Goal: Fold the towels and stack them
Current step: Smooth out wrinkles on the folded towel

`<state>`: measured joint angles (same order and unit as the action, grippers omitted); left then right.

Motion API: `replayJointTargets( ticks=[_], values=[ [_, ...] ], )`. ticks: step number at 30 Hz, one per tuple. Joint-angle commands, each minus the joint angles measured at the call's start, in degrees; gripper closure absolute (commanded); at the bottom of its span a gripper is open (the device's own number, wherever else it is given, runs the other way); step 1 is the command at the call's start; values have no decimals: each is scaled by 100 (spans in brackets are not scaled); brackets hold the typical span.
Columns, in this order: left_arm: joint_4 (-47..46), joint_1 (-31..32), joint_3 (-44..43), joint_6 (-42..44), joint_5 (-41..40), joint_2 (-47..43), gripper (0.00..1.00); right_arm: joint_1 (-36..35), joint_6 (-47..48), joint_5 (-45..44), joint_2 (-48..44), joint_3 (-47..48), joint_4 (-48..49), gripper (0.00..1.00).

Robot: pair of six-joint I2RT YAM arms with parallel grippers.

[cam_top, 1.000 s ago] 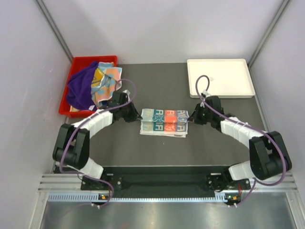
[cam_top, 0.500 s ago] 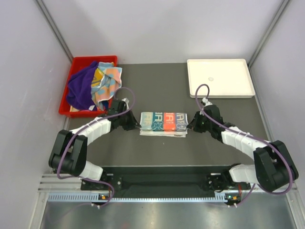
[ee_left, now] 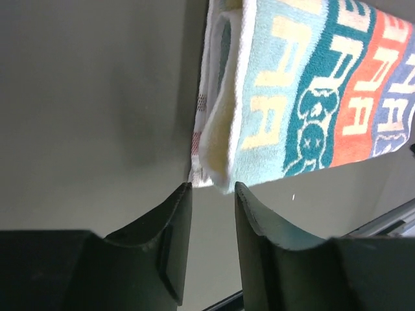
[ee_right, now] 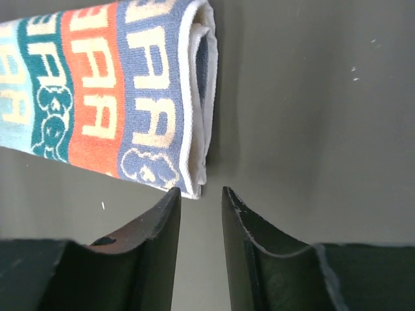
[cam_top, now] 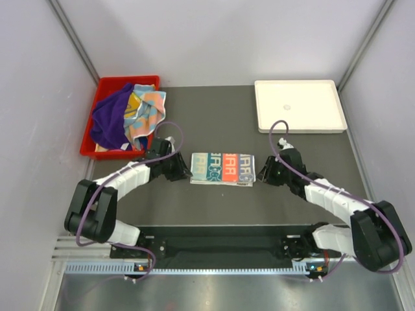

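Observation:
A folded towel (cam_top: 222, 168) with teal, orange and blue stripes and big letters lies flat at the table's centre. My left gripper (cam_top: 185, 171) sits just off its left end and my right gripper (cam_top: 261, 172) just off its right end. In the left wrist view the towel's (ee_left: 305, 84) folded corner lies right in front of the open left gripper (ee_left: 213, 186), with nothing between the fingers. The right wrist view shows the towel's (ee_right: 110, 97) blue end just ahead of the open right gripper (ee_right: 200, 190), also empty. More towels, a purple one (cam_top: 109, 122) and a multicoloured one (cam_top: 146, 110), are heaped in the bin.
The red bin (cam_top: 126, 79) stands at the back left, close behind my left arm. A white shallow tray (cam_top: 305, 110) sits at the back right. Grey walls close in both sides of the dark table.
Both grippers were shut on the towel's ends and have opened and let go. The towel has settled flat, a little nearer, and both grippers have drawn slightly away from it.

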<state>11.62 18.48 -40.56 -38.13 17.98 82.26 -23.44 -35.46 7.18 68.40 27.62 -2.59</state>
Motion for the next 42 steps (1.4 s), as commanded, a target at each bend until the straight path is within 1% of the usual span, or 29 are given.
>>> replayJointTargets(
  ticks=[1,3,6,8,9,10,12,14,15,17,19,20,22,27,31,33,35,37,39,41,42],
  values=[
    [427,-11,-259,288,-364,-700,62,-38,118,-243,-546,165,-372,67],
    [762,-11,-584,385,-479,-886,63,-29,110,-314,-844,305,-593,68],
    [702,15,-918,280,-234,-958,71,-46,22,-182,-855,568,-568,69],
    [623,146,-1111,227,-119,-677,80,-186,-57,-103,-636,893,-480,72],
    [570,208,-1147,175,-110,-563,83,-283,-66,-120,-304,1025,-436,73],
    [474,304,-1182,148,-84,-301,89,-466,-92,-146,-136,1270,-418,74],
    [359,358,-1174,69,-31,-62,95,-634,-214,-94,294,1378,-147,75],
    [192,411,-1000,34,-48,132,99,-679,-347,81,515,1282,161,75],
    [122,419,-894,16,-57,159,99,-688,-452,117,699,1203,467,76],
    [-28,420,-587,-19,-180,220,100,-706,-592,169,832,861,715,77],
    [-142,420,-366,-36,-224,282,100,-706,-707,161,912,371,1119,77],
    [-255,420,-122,-54,-285,299,100,-706,-777,170,955,219,1355,77],
    [-396,420,186,-107,-304,335,100,-706,-804,187,1043,-53,1471,77],
    [-573,420,434,-160,-347,379,100,-697,-831,152,1000,-283,1569,78],
    [-362,420,268,-90,-374,186,100,-697,-813,56,553,-169,1200,77],
    [-109,420,128,-19,-383,19,100,-679,-761,-6,166,23,823,76],
    [129,420,-223,94,-357,-60,100,-662,-638,-111,-193,191,394,75],
    [479,420,-600,165,-356,-183,100,-627,-541,-312,-388,463,76,73],
    [639,420,-795,227,-313,-324,98,-557,-330,-497,-521,673,-311,69],
    [728,420,-1024,218,-164,-386,97,-443,-137,-551,-486,727,-444,66],
    [693,428,-1077,192,-85,-395,96,-329,-102,-499,-451,736,-427,62]
  ],
)
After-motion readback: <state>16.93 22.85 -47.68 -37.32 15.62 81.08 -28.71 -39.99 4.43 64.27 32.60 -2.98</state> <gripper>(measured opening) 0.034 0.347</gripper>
